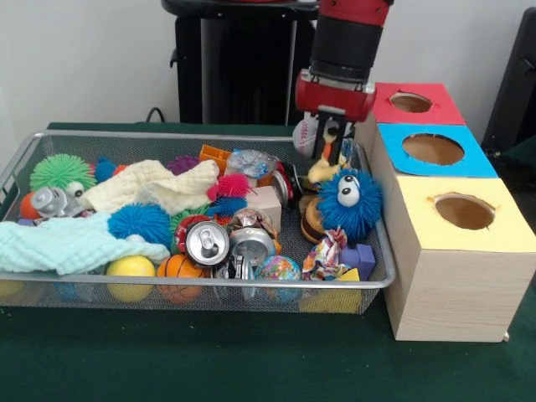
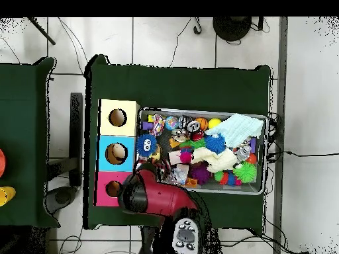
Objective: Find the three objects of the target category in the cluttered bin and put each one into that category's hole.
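The bin (image 1: 251, 285) of silver wire mesh lies on the green table, full of toys, cloths and cans; it also shows in the overhead view (image 2: 205, 110). The red-topped hole (image 1: 410, 102) is the farthest of three on the pale wooden box right of the bin, and it shows in the overhead view (image 2: 113, 189) too. My gripper (image 1: 332, 151) hangs low over the bin's far right corner, holding a yellowish toy (image 1: 322, 172) and beside a white ball (image 1: 306, 134). In the overhead view the red arm (image 2: 155, 195) hides it.
The blue-topped hole (image 1: 433, 149) and the yellow-topped hole (image 1: 464, 211) sit nearer on the same box. A blue fuzzy toy with eyes (image 1: 350, 199), crushed cans (image 1: 207, 243), a white cloth (image 1: 159, 188), a pale blue cloth (image 1: 59, 243) and spiky balls (image 1: 140, 222) crowd the bin.
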Tool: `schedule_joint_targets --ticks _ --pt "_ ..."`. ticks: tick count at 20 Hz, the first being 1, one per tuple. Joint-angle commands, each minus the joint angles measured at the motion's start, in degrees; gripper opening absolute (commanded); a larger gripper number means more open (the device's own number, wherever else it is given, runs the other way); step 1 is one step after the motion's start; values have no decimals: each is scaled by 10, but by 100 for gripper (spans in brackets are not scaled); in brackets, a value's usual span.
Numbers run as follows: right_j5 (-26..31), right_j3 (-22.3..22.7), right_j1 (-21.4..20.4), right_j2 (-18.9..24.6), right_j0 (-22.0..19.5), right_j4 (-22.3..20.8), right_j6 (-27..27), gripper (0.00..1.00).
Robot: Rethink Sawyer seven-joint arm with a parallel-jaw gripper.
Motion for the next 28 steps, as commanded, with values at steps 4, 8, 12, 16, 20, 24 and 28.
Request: schedule_joint_targets --ticks 4,8,12,16,20,24,28 --pt "177 56 -94 -19 47 31 119 0" --pt "221 65 -137 -30 66 38 129 0" --pt "257 73 -170 -46 82 39 131 0" --pt "245 83 -172 -46 73 39 122 0" --pt "240 83 -168 -45 70 38 118 0" --pt "233 88 -162 -43 73 41 121 0" --pt "202 101 -145 -28 72 52 131 0"
